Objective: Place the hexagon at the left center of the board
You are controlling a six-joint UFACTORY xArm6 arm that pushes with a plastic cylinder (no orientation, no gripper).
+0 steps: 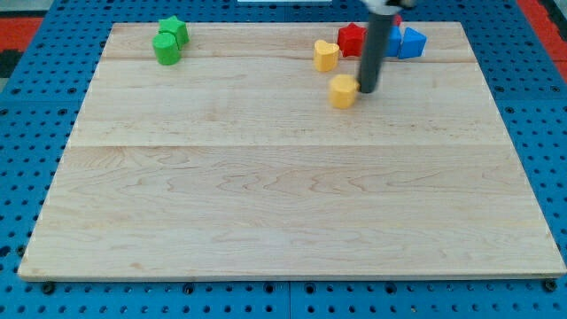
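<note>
I can read no writing or brand marks anywhere on my feed. My end effector is a plain dark rod with nothing to open or shut, and it holds nothing; my tip [366, 91] rests on the wooden board [283, 195], which lies on the blue pegboard counter [27, 142]. Just to the view's left of my tip, touching it or very nearly so, sits the yellow hexagon [344, 90], in the upper part of the board a little to the view's right of centre. Further toward the view's top and left of my tip is a second yellow block [326, 55], rounded in shape, apart from the hexagon. Straight above my tip toward the view's top is a red block [352, 39], partly hidden by the rod, and to the view's upper right of my tip are the blue blocks [409, 42], their shapes hard to make out. Far off to the view's left of my tip, near the board's top-left corner, two green blocks [169, 41] sit pressed together.
</note>
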